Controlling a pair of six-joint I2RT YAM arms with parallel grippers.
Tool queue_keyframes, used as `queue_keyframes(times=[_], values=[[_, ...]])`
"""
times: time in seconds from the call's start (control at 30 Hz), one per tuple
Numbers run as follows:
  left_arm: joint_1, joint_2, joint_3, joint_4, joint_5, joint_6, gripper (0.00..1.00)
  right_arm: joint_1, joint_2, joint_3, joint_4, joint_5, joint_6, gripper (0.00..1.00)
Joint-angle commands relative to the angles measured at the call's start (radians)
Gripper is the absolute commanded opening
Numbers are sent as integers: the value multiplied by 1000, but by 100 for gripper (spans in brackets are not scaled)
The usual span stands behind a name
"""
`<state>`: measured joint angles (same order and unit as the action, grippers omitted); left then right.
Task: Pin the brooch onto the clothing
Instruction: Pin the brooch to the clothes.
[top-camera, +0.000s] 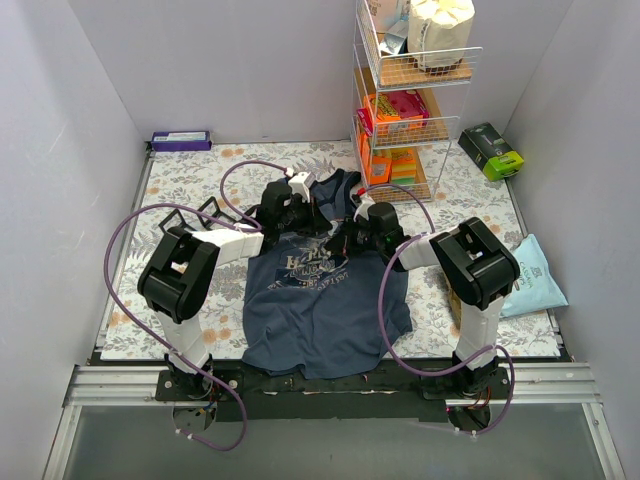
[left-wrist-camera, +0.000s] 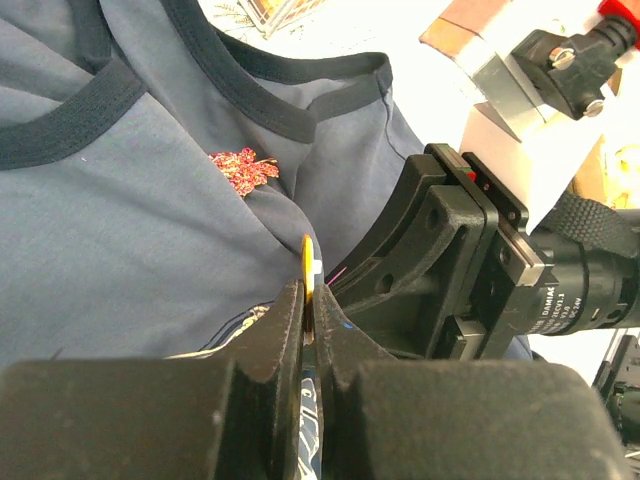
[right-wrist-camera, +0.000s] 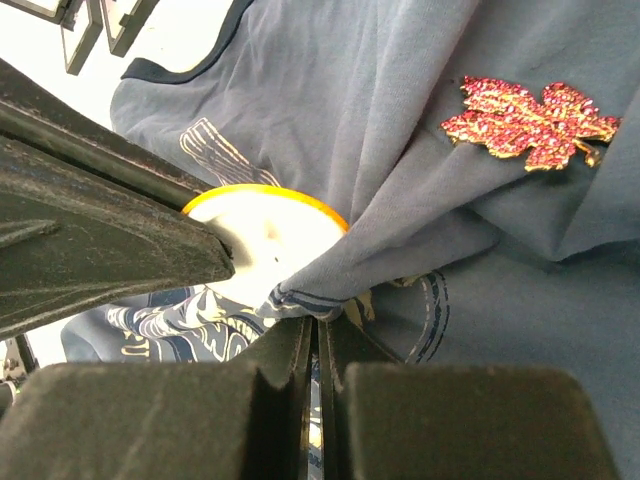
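1. Navy-blue sleeveless tank top with darker trim (top-camera: 320, 310): spread face up on a floral table cover (top-camera: 190, 185). Its pale chest print (top-camera: 310, 268) serves as the landmark here. Both arms meet at the print's neck-side edge. The step in hand is judged to be gathering and steadying the cloth at the pinning spot. The next move probably calls for letting go of that fold with the right gripper while the fastening is checked or pressed home, without tugging the cloth out from under the ornament.
2. Left gripper (left-wrist-camera: 308, 290): fingers drawn together, with a thin disc seen edge-on clamped between them, just above the print.
3. Right gripper (right-wrist-camera: 318, 325): fingers also together, nipping a small raised fold of the blue fabric at the print's upper margin. It stands opposite the left gripper, and the tips are near each other.
4. Round white disc with a yellow rim (right-wrist-camera: 265, 235): held at the left fingertips, just beside the print. The pinched fold drapes against its edge. Its purpose cannot be told.
5. Red glittering leaf-shaped brooch (right-wrist-camera: 530, 122): lies on the cloth beyond the print, toward the neck trim, clear of both grippers. Whether its pin passes through the fabric is hidden.
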<state>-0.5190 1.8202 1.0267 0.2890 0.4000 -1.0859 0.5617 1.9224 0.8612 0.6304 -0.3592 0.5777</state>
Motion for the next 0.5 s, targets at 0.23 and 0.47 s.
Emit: queue_keyframes(times=[0.23,0.47], values=[[17,-1,22,65,112,-26,0,-19,-37,-25,55,-40,-6,5],[53,53,75,53,258,-23,0,-65,-128,-88,39,-125,-67,39]])
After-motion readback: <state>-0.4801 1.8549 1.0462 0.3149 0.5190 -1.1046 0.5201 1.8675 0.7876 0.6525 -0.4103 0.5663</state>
